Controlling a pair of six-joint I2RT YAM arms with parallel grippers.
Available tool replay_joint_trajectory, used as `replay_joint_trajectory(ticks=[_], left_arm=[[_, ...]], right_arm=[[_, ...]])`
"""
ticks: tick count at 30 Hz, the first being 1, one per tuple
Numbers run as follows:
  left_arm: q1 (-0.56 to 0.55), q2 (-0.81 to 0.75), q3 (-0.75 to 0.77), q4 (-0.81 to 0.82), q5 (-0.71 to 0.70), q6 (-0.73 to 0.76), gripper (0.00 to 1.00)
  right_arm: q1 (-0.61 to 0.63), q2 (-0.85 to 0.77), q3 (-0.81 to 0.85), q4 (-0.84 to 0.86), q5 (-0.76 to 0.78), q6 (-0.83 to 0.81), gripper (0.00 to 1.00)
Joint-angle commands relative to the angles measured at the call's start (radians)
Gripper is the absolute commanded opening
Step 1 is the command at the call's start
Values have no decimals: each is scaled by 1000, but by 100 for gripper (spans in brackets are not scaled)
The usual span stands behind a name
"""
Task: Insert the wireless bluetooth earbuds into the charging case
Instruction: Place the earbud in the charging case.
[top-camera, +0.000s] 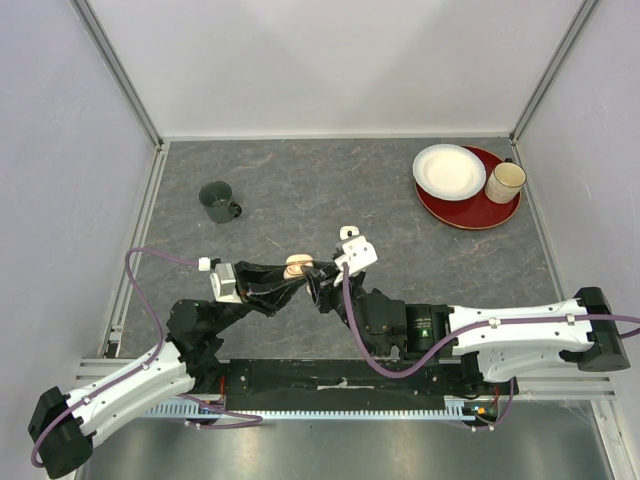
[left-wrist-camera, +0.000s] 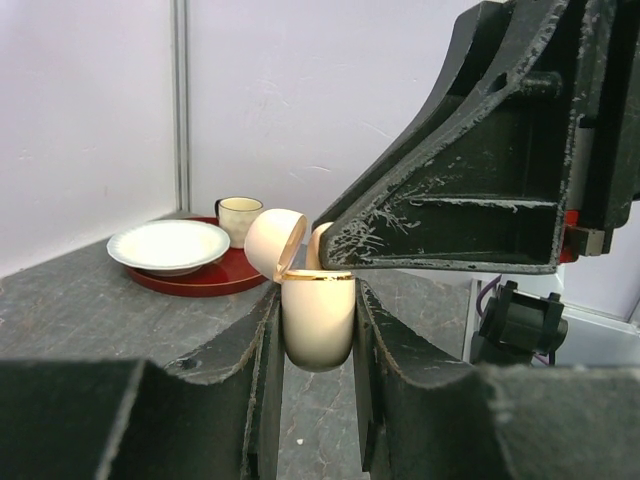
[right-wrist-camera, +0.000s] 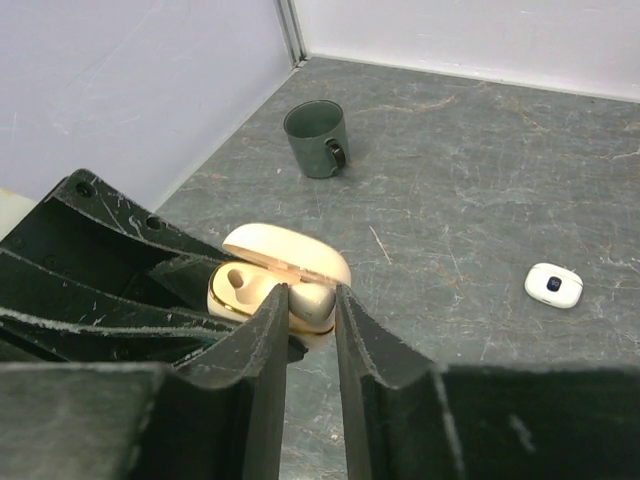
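- Earbud (left-wrist-camera: 319, 243), pale beige: it stands at the tip of the right pincer (right-wrist-camera: 312, 300), directly above the gold rim of the charging case (left-wrist-camera: 318, 320). Only a curved sliver of it shows.
- Right pincer: the fingers are pressed almost together on the earbud and point sideways at the open case.
- Charging case, pale beige: it is held upright with the lid (left-wrist-camera: 275, 242) hinged back, above the worktop (top-camera: 450, 260) near the middle of its near edge.
- Left pincer (left-wrist-camera: 316, 300): it pinches the body of the case from both sides.
- One well of the case is visible in the right wrist view. The other well is hidden behind the fingers.
- White case (right-wrist-camera: 553, 285): it lies flat on the worktop, apart from both pincers.
- Green mug (top-camera: 218, 201): it stands toward the far left corner.
- Red plate (top-camera: 470, 212): it sits at the far right corner and carries a white bowl (top-camera: 449, 171) and a cream cup (top-camera: 505, 182).
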Motion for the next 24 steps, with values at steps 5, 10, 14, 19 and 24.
replay_joint_trajectory(ticks=[5,10,14,19,24], left_arm=[[0,-12,3,96,-65,-15,2],[2,-17,1,90,-65,-20,2],[2,-25,0,86,-65,-21,2],[2,-23,3,87,-62,-20,2],[0,-12,9,119,-48,-12,2]], right_arm=[[10,-44,47,-37,7,52,60],[7,-90,44,-31,39,78,71],[-11,-139,41,-28,65,124,80],[-86,-222,35,-90,-30,238,85],[-266,-227,78,-233,-312,413,86]])
